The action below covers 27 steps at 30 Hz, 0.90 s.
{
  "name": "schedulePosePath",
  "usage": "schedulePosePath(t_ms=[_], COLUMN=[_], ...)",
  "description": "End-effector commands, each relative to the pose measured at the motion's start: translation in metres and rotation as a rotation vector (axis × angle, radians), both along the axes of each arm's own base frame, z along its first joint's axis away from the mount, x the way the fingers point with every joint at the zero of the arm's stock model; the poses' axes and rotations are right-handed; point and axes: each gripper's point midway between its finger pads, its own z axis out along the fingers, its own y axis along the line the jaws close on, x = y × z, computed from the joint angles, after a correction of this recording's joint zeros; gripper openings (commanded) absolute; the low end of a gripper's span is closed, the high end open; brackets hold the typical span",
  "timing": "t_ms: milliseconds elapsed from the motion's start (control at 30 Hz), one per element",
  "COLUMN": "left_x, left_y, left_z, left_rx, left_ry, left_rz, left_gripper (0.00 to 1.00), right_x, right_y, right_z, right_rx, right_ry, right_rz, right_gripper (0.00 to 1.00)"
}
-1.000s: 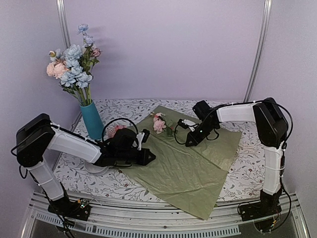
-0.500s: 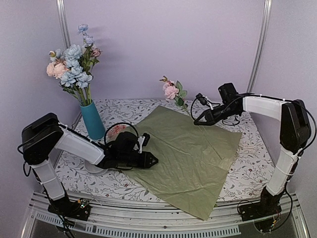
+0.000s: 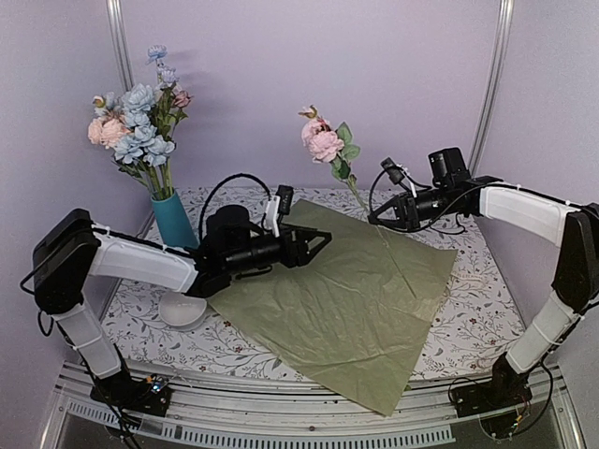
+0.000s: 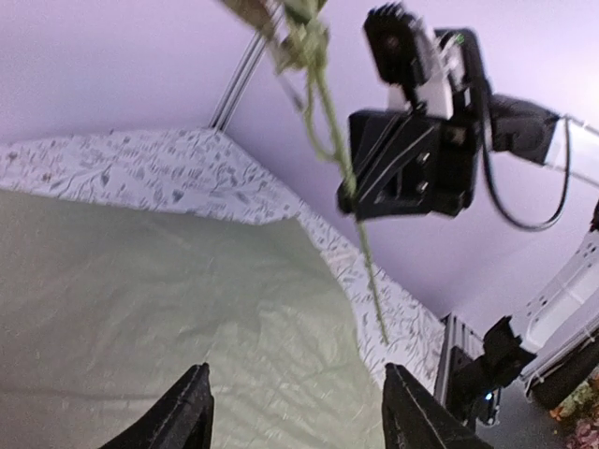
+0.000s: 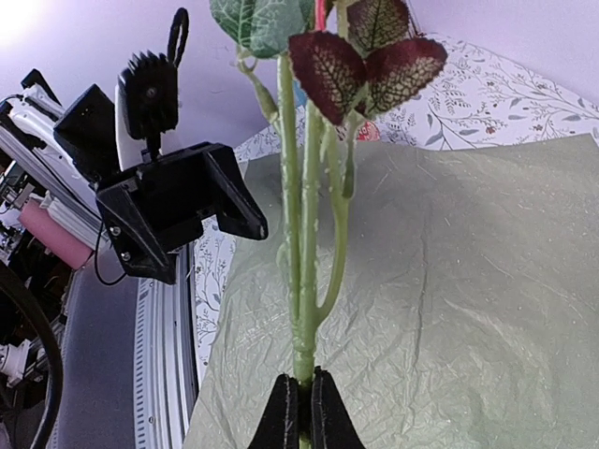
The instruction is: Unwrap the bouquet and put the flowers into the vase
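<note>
We see right gripper (image 5: 300, 398) pinched tight on the pink flower (image 3: 325, 144) stem, raised above olive sheet (image 3: 346, 299) | left gripper (image 3: 321, 241) spread wide, empty, facing it | vase (image 3: 174, 227) back-left, holding other flowers (image 3: 136, 126)

Readable text: none in any of the three views.
Teal-blue cylinder vase (image 3: 173, 224): plain surface, no label.
Olive-green crinkled paper sheet (image 3: 346, 304): no print.
White cloth on the desk (image 3: 468, 323): grey leaf-and-sprig pattern only, no letters or numbers.
Black arm and camera housings: any markings are too small or blurred to read.
</note>
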Motion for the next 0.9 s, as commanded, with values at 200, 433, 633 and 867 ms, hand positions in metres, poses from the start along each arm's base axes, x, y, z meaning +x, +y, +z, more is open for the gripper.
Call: schedulePosePath(t_ms=[200, 433, 633, 867], left_x=[0.011, 0.026, 0.026, 0.020], left_y=[-0.058, -0.078, -0.089, -0.093], left_z=[0.089, 0.077, 0.075, 0.077], left_rx=[-0.329, -0.356, -0.368, -0.391], left_ry=[-0.122, -0.066, -0.056, -0.059], left_rz=[-0.071, -0.066, -0.112, -0.162], left_gripper=[0.62, 0.59, 0.42, 0.28], right_x=[-0.029, -0.041, -0.042, -0.040], right_y=[0.004, 0.005, 0.007, 0.008], right_z=[0.033, 0.034, 0.022, 0.013], right_rx=[0.133, 0.157, 0.141, 0.124], right_ry=[-0.046, -0.045, -0.022, -0.012], right_rz=[0.106, 0.132, 0.133, 0.127], right_gripper=[0.00, 0.00, 0.00, 0.00])
